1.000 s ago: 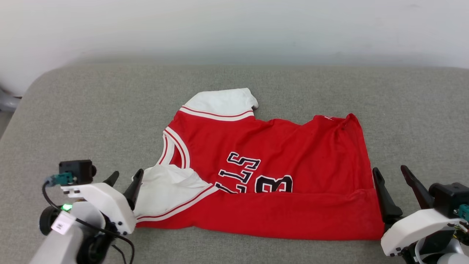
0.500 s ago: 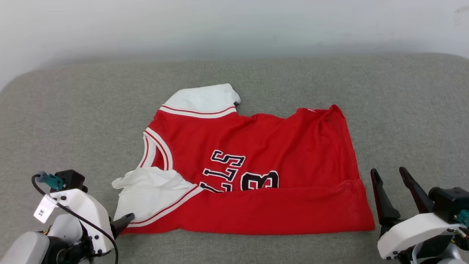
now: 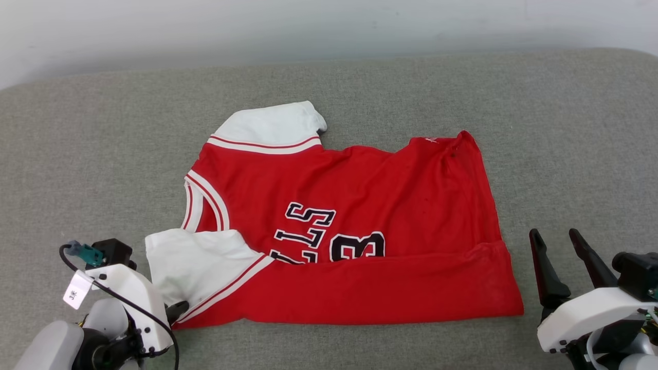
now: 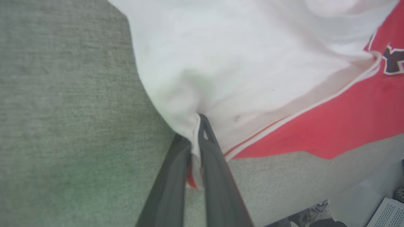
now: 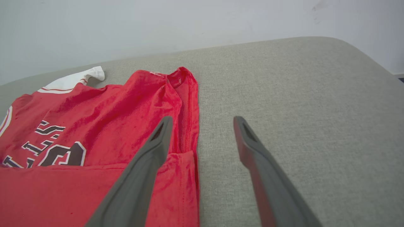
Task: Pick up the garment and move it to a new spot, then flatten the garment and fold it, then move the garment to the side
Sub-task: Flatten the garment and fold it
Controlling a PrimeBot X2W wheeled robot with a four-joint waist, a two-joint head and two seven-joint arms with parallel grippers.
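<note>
The garment (image 3: 360, 205) is a red shirt with white sleeves and dark lettering. It lies spread on the grey cushion, its near edge folded over into a red band. My left gripper (image 3: 177, 310) is at the near white sleeve's front corner. In the left wrist view its fingers (image 4: 208, 151) are shut on a pinch of white sleeve fabric (image 4: 252, 63). My right gripper (image 3: 554, 234) stands open just right of the garment's right hem, holding nothing. In the right wrist view, the left one of the right gripper's (image 5: 202, 119) two fingers overlaps the red hem (image 5: 189, 104).
The grey cushioned surface (image 3: 103, 154) stretches wide on all sides of the garment, with rounded corners and a pale wall (image 3: 329, 25) behind it. Past the cushion's near edge, the left wrist view shows floor and a printed booklet (image 4: 388, 211).
The head camera has shifted. My left gripper dropped from the sleeve's left edge to its front corner and shut on the fabric. The near sleeve now lies flatter. The right gripper stays open.
</note>
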